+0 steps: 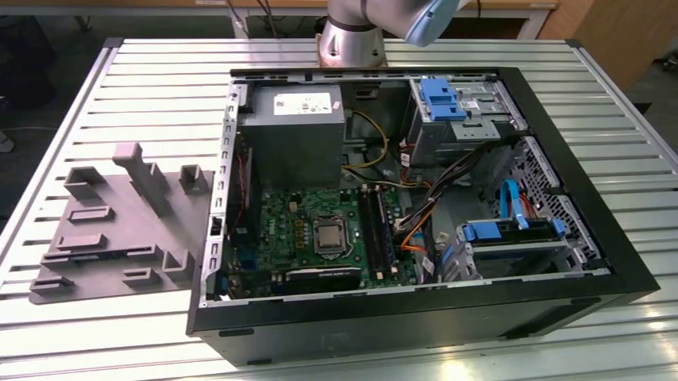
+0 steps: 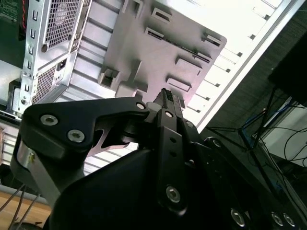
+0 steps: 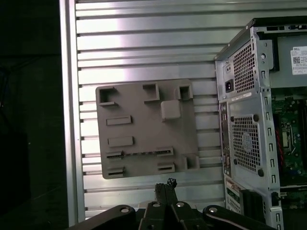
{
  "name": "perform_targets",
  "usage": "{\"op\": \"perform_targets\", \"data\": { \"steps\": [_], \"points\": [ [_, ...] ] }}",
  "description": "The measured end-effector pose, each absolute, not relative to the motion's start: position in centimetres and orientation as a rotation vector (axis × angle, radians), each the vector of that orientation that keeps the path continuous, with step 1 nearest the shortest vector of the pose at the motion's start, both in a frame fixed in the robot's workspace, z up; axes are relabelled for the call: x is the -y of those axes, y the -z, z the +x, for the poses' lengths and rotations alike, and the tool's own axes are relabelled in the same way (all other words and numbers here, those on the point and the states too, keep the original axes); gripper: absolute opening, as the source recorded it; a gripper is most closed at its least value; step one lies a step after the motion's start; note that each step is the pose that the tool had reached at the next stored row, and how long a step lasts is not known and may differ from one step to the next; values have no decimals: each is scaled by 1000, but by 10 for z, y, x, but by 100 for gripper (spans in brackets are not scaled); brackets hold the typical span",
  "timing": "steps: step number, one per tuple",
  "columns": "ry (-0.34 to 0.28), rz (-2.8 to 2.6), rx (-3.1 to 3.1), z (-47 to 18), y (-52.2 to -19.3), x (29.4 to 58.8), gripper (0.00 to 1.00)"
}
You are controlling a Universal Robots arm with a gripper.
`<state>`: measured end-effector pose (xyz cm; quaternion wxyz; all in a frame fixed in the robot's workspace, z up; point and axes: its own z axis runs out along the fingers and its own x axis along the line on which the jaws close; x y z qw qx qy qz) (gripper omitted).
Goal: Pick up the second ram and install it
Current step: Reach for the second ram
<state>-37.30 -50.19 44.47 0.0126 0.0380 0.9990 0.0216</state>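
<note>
A robotics lab, by the look: slatted aluminium desk (image 1: 138, 87), opened computer tower (image 1: 424, 325), grey fixture tray (image 1: 95, 262), robot arm (image 1: 352, 44) at the far edge.

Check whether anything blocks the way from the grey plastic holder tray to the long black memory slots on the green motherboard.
Nothing covers the slots; only the open case's metal wall rises between them and the tray.

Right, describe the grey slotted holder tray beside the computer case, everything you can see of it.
The flat grey plastic-looking holder tray is a squarish plate with rounded corners, carrying upright blocks, one taller than the rest, and low slotted sockets. It lies flat on the ribbed metal table, at the exterior view's left of the open black computer case, with a gap between them. A thin memory stick sits across one pair of its slots; the others look empty.
</note>
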Motion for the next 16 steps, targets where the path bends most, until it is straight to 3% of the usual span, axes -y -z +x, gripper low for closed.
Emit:
{"op": "perform_targets", "data": {
  "steps": [16],
  "points": [
    [-67, 118, -3113, -373, -416, 508, 11]
  ]
}}
